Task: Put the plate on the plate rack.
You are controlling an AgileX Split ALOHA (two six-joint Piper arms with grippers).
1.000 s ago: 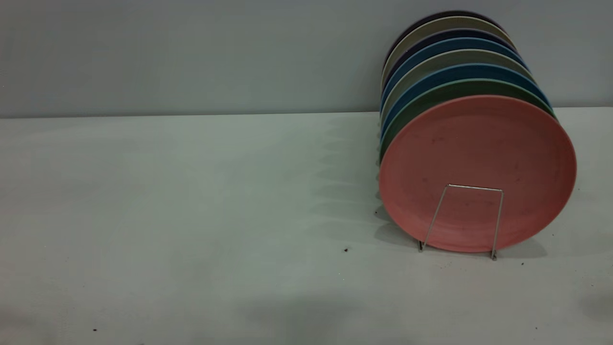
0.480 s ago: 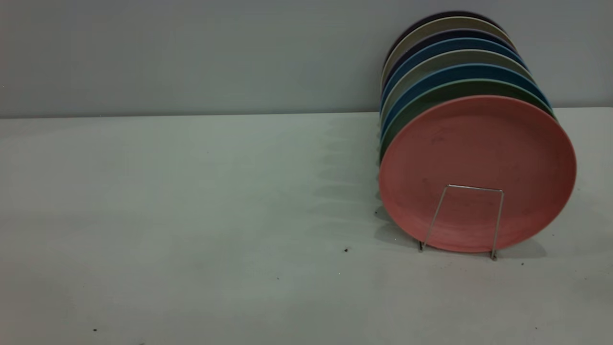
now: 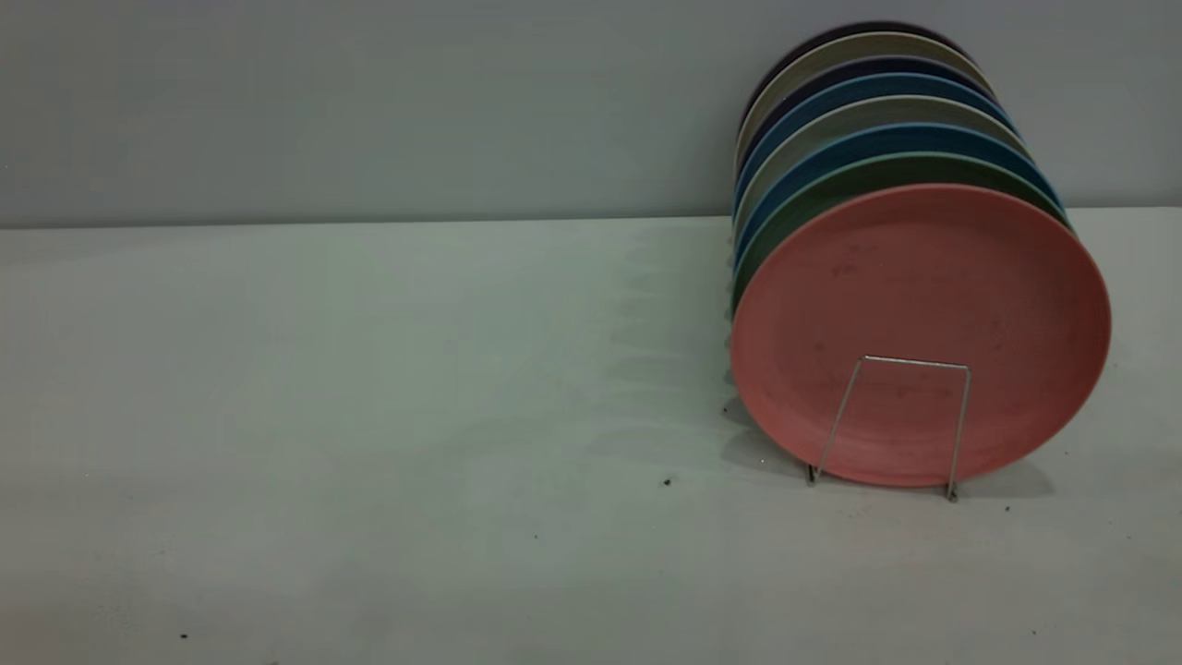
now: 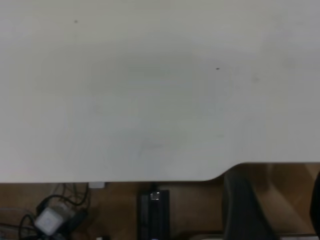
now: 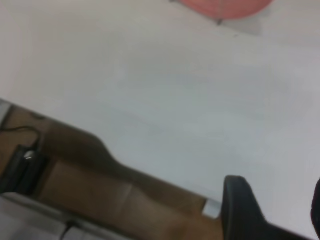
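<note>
No legible text in any view

The plate [image 3: 923, 305], the plate rack [image 3: 900, 420] and the table [image 3: 369, 416] carry no readable lettering, labels or numbers.

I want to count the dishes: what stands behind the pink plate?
Behind the pink plate only upper rims show: a green plate, then blue and beige plates. Their lower parts are hidden.

**Pink plate upright in the wire rack**

The plate [image 3: 921, 305], round, matte salmon-pink with faint dark scuffs, stands on edge at the front of a row of plates, its face toward the exterior camera. The plate rack [image 3: 891, 427], thin silver wire, shows one squared upright loop crossing the plate's lower face, feet on the worktop [image 3: 369, 416].
</note>
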